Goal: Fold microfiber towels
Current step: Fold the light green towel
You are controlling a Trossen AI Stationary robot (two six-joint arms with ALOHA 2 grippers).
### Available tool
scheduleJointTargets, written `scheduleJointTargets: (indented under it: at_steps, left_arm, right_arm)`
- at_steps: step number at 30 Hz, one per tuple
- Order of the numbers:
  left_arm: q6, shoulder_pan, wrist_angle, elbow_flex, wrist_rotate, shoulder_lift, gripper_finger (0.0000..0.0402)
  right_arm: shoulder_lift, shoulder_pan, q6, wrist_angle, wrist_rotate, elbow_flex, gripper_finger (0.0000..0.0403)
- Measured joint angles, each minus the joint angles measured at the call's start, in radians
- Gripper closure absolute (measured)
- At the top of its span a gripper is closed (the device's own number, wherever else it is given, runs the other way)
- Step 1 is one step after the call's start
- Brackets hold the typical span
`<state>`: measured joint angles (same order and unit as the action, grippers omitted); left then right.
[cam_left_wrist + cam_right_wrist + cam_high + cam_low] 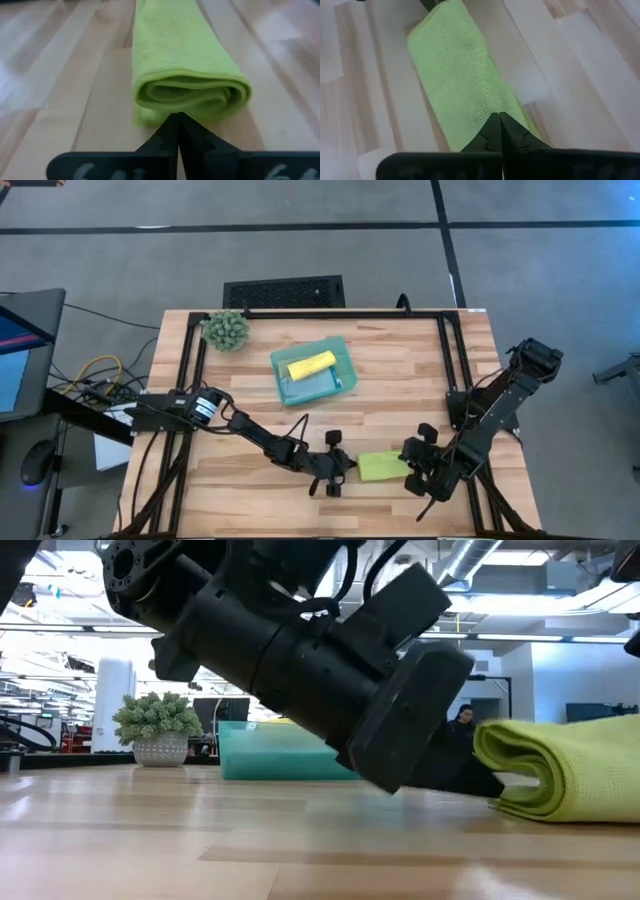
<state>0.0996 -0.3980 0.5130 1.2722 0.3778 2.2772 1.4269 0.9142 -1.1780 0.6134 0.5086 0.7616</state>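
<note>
- Both jaws pressed together: left gripper is at the left end of the lime green towel, right gripper above its right end.
- Towel lies folded near the tabletop's front edge, right of centre.
- Teal tray, mid-table, holds a yellow towel.

Folded towel lies on the desk near the front edge, between the left gripper and the right gripper, one at each end. Tray sits behind it mid-desk, a rolled towel inside. Plant ball at back-left corner.
</note>
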Motion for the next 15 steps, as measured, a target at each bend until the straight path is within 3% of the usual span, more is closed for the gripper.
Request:
scheduleJointTargets:
  at_steps: [15]
  left_arm:
    - [0.017, 0.000, -0.030, 0.000, -0.004, 0.000, 0.0401]
  right_arm:
    - [-0.002, 0.012, -0.020, 0.023, -0.006, 0.000, 0.0397]
